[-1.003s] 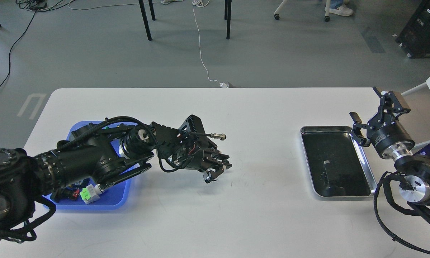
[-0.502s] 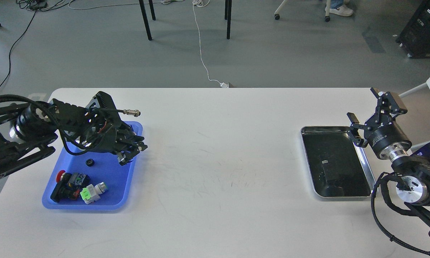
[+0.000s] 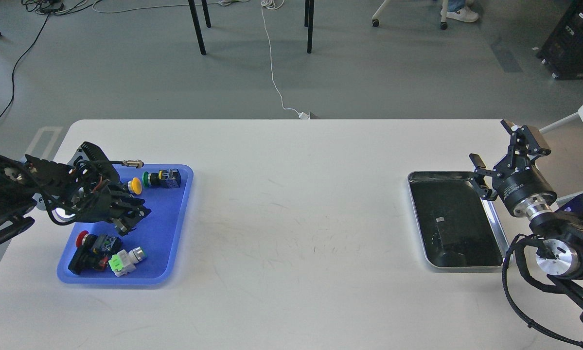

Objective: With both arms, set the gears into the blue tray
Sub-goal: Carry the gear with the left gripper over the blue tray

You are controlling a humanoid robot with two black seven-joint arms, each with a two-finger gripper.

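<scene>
The blue tray (image 3: 167, 233) lies at the table's left. My left gripper (image 3: 132, 218) hangs low over its middle; it is dark and its fingers cannot be told apart. No gears show: the spot beneath the left gripper is covered, and nothing toothed can be made out elsewhere. At the far right, my right gripper (image 3: 490, 144) stands open and empty, just beyond the far right corner of the steel tray (image 3: 447, 194).
The blue tray holds a yellow button (image 3: 135, 185), a green button on a black block (image 3: 162, 178), a red button (image 3: 81, 237) and a green-and-white connector (image 3: 123, 260). The steel tray's dark inside shows only faint specks. A white table (image 3: 296, 218) carries both trays.
My left arm drew back to the left. Its gripper went from the blue tray's far right corner to over the middle, covering a small black gear and uncovering the yellow and green buttons. The right arm barely moved.
</scene>
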